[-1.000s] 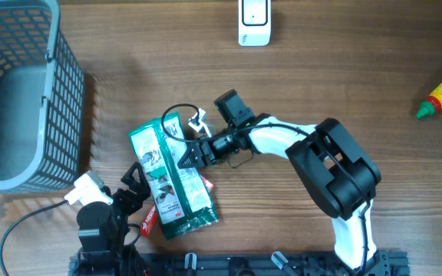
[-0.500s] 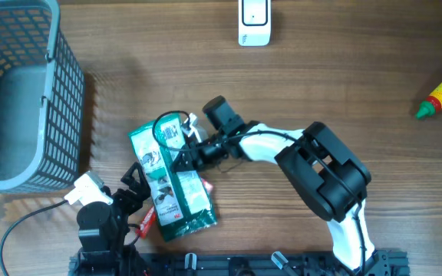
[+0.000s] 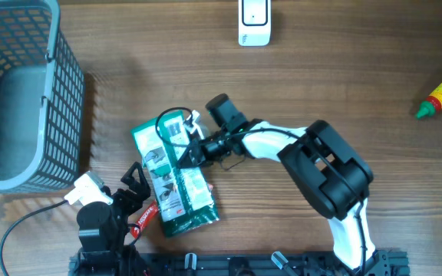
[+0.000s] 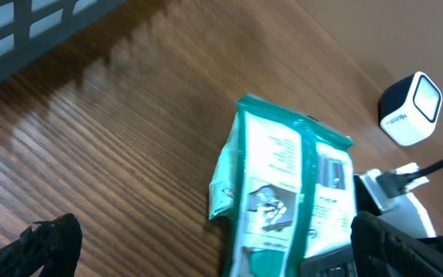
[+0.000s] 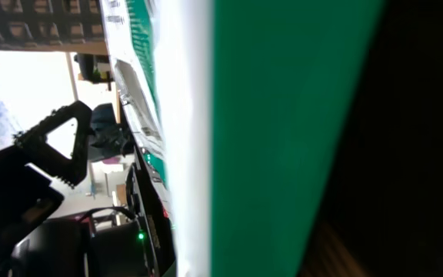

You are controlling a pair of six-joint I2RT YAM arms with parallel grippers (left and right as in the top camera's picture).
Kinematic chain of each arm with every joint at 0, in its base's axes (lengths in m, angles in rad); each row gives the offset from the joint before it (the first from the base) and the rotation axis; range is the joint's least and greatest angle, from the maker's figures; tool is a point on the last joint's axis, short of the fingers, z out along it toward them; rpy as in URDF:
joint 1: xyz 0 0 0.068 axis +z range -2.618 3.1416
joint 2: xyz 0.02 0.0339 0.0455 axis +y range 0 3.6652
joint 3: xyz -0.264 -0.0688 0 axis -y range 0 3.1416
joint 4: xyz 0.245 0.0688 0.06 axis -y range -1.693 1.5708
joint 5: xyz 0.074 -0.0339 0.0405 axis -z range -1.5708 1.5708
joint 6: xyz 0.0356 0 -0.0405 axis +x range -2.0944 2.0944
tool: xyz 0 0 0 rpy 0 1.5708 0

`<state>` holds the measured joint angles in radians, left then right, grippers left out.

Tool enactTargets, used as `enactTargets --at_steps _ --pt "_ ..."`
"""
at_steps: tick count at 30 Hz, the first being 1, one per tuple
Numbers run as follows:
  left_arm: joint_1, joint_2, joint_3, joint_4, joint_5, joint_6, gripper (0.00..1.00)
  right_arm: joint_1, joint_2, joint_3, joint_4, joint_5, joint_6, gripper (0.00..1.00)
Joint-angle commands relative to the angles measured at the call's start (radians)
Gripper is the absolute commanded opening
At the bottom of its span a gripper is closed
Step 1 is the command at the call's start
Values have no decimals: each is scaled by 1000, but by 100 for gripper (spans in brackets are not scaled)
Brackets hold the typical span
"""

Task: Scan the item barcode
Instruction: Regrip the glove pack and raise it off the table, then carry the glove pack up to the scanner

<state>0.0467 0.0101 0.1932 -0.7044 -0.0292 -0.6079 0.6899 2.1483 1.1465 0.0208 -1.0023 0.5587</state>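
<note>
Brown wood-grain desk (image 3: 344, 77) in front of me carries: grey plastic mesh basket (image 3: 60, 100) far left, white boxy scanner (image 3: 254, 21) top centre, red-yellow sauce bottle with green cap (image 3: 440, 95) lying far right, green-and-white plastic pouch (image 3: 171, 180) mid-left, and small red packet (image 3: 143, 218) poking out from under the pouch's lower-left corner.

White-and-black right arm (image 3: 328, 170), black end effector (image 3: 186, 156)

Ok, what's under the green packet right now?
A red wrapper pokes out from under the green packet, at its bottom-left corner in the overhead view. Its remainder is covered; anything else underneath is hidden.
</note>
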Motion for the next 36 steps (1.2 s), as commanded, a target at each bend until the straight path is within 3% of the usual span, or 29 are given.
enactTargets --at_steps 1,5,11,17,30,36 --pt "-6 -1 -10 -1 -13 -6 100 -25 -133 -2 -35 -27 -80 5" --pt "-6 -1 -10 -1 -13 -6 100 -25 -274 -2 -153 -21 -191 5" --pt "-6 -1 -10 -1 -13 -6 100 -27 -462 -2 -599 193 -523 5" --pt "-6 -1 -10 -1 -13 -6 100 -27 -571 -2 -893 275 -678 5" --pt "-6 -1 -10 -1 -13 -6 100 -27 -775 -2 -917 399 -689 5" --pt "-6 -1 -10 -1 -13 -6 100 -26 -883 -3 -888 788 -614 5"
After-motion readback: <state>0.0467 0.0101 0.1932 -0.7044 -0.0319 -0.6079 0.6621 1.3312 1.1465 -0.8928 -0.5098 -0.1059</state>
